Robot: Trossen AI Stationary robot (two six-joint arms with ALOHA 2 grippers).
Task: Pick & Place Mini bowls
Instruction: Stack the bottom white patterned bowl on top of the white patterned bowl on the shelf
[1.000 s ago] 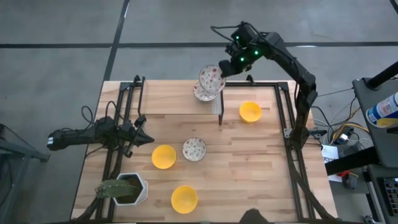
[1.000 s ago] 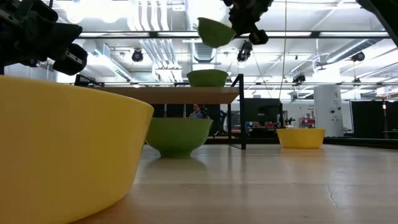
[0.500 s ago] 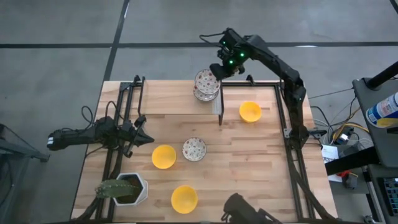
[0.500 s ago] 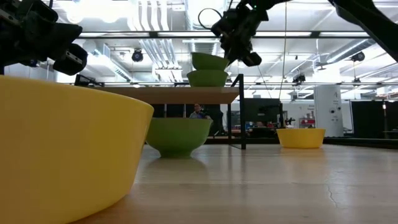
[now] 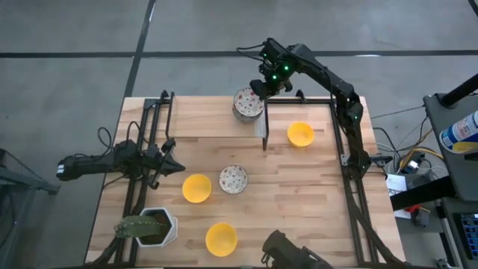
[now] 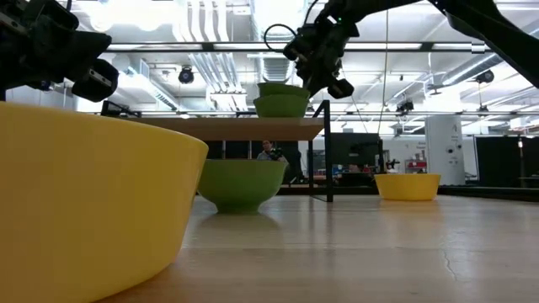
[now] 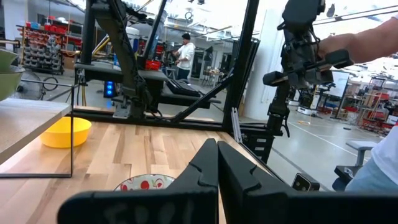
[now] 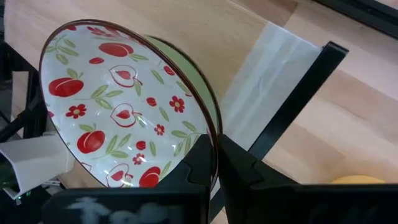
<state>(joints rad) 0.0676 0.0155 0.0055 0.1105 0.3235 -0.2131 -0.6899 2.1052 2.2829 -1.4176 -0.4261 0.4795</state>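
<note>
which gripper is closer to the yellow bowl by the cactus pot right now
Left. The left gripper waits at the table's left side, near that yellow bowl. The right gripper is across the table at the raised shelf, pinching a patterned bowl.

We find no text that can be read in these views — no label, brand, number or sign. The bottle [image 5: 457,131] at the right edge of the high view carries a label, but its print is too small for us to read.
</note>
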